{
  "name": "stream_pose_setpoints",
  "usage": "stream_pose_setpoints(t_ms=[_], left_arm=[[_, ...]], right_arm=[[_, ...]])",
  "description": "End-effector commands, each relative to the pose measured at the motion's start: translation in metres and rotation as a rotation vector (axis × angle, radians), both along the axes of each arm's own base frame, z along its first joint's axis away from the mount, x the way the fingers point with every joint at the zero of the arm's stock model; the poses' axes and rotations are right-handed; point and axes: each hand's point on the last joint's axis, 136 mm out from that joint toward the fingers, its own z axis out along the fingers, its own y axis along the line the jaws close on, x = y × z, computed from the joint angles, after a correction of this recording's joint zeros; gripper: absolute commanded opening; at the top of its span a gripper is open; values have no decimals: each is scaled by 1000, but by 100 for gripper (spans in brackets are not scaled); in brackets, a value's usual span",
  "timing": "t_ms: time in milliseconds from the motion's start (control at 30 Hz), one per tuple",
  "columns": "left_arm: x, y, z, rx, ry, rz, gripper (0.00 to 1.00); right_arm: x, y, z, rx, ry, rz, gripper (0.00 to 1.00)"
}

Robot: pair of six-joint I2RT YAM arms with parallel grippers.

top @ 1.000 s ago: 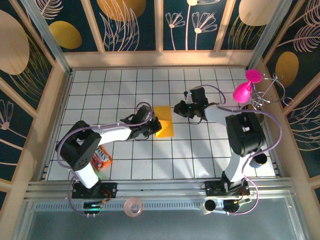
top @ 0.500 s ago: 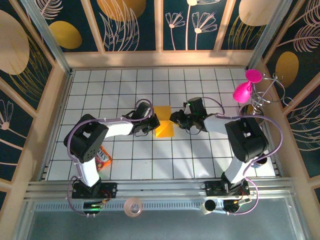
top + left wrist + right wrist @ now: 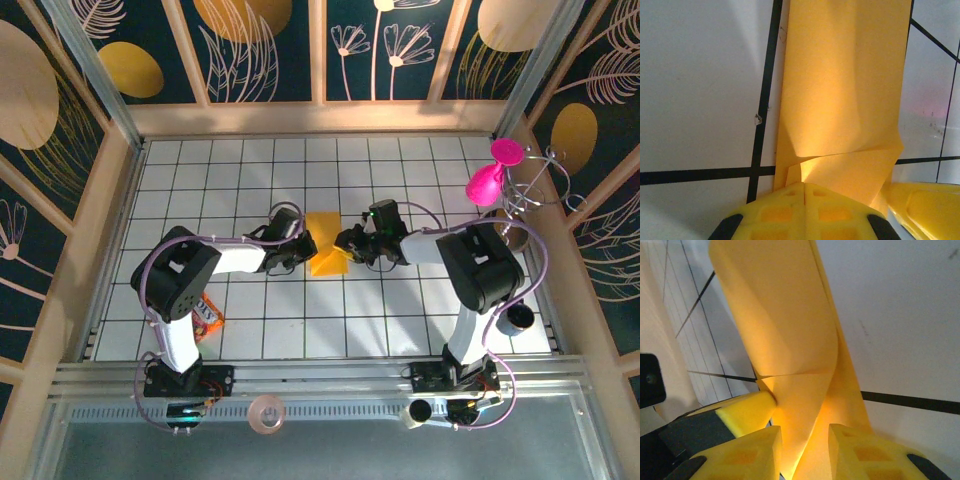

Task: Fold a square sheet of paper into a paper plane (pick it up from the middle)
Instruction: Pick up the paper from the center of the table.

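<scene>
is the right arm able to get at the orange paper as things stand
Probably yes: the right hand is at the right edge of the paper, its fingers apart with the paper between them. The left hand pinches the opposite edge and leaves that side free.

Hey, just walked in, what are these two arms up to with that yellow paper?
Both arms are working on the square sheet of paper, already partly folded, in the middle of the tiled table. The left gripper is shut on one edge of it. The right gripper meets it from the opposite side, fingers apart with the paper between them. The folding is not finished.
</scene>
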Motion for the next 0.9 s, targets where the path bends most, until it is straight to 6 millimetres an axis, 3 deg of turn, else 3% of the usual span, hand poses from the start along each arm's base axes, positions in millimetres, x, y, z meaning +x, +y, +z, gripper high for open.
stream_pose_setpoints(t_ms=[0,600,867], left_arm=[[-10,13,-19,33,49,31,3],[-12,9,-12,-10,43,27,3],[-5,5,17,-57,-8,15,4]], right_arm=[[5,10,5,20,-9,12,30],[1,28,0,51,6,66,21],[-8,37,1,111,5,70,17]])
